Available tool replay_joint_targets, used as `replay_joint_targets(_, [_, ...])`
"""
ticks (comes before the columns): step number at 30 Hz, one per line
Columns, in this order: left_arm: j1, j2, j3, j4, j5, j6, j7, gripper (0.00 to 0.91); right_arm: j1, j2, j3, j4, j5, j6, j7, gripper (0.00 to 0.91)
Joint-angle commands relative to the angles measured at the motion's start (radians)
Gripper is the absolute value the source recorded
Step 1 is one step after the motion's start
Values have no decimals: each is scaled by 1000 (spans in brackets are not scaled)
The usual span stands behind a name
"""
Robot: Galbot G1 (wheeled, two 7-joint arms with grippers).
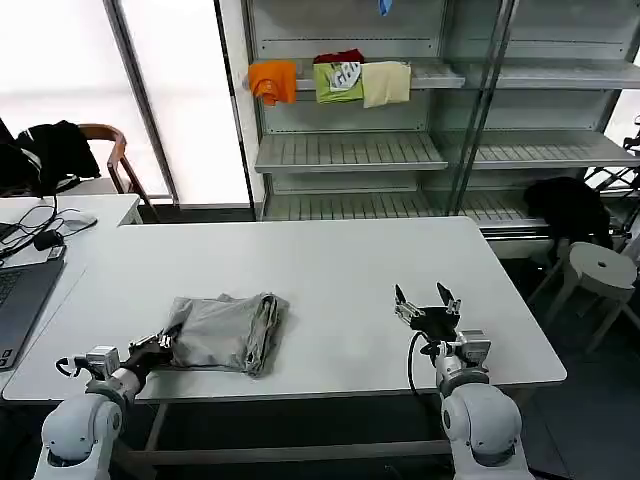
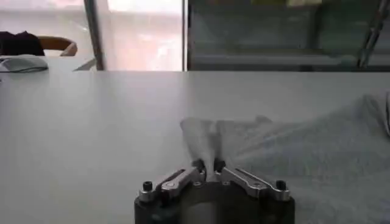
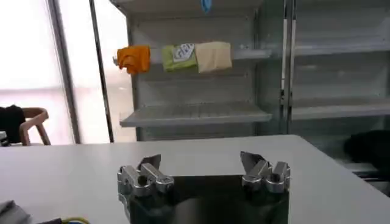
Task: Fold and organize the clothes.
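- Folded grey shirt (image 1: 225,332) lies near the table's (image 1: 330,270) front-left edge.
- Left gripper (image 2: 207,165) pinches its near corner.
- Right gripper (image 1: 426,303) waits, spread, well apart.
- Likely mid-fold; next, carry the corner across evenly.

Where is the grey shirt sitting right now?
In the head view the grey shirt lies folded on the white table, toward the robot's left near the front edge, its corner pinched by the left gripper; the open right gripper hovers apart.
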Motion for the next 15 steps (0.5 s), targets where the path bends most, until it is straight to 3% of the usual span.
replay_joint_targets(1, [0,17,-38,-11,95,-82,-2,20,-1,1,0,0,-1,1,1,907])
replay_joint_targets(3, [-7,41,-70,-7,158,-110,5,20,-3,-1,1,-1,0,2,1,907])
replay_joint_targets(10, [-87,320,-232,118,374,-186,73,20,-11,1,6,-19,17,23,-1,907])
replay_joint_targets(15, [-158,450,-261,177,462,-206,118,20,-9,5,6,-38,28,32,-1,907])
